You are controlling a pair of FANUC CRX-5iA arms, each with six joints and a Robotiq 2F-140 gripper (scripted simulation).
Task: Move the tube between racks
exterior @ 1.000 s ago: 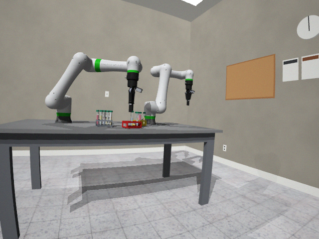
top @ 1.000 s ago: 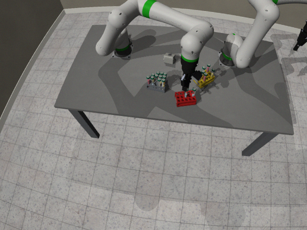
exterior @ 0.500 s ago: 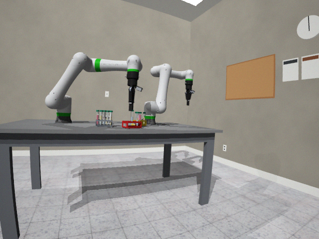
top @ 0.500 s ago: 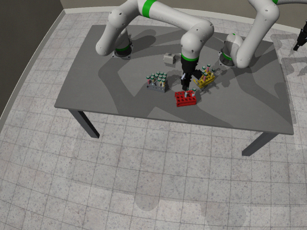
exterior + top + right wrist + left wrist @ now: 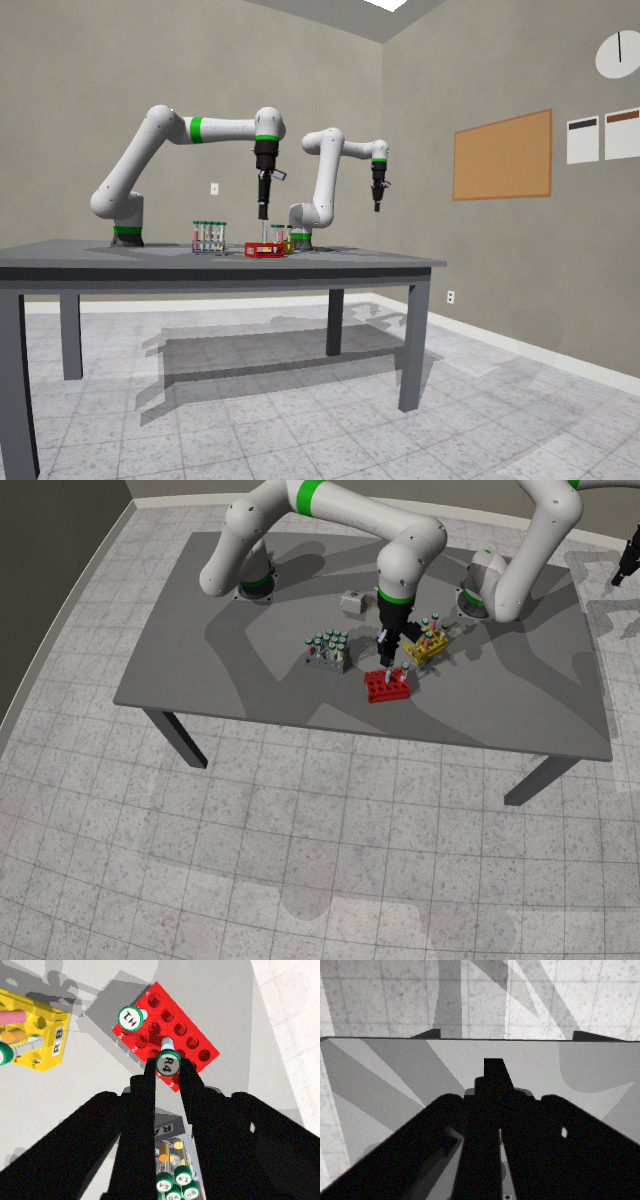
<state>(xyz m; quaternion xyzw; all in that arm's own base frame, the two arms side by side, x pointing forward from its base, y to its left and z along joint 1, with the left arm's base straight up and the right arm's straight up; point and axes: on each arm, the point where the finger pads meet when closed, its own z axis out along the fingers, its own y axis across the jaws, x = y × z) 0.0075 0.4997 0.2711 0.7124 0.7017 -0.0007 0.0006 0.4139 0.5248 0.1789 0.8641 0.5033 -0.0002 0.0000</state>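
Grey bench (image 5: 232, 686) (image 5: 155, 254) (image 5: 535, 1055) (image 5: 215, 1000) beneath, nearly closed right gripper (image 5: 385, 662) (image 5: 263, 217) (image 5: 167, 1072) grips capped R4 tube (image 5: 387, 675) (image 5: 265, 236) (image 5: 168, 1063), probably light, slick, brittle, best pinched squarely below its cap

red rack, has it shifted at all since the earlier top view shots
No. In the top view the red rack keeps the same place against the table edge, with no visible shift or turn.
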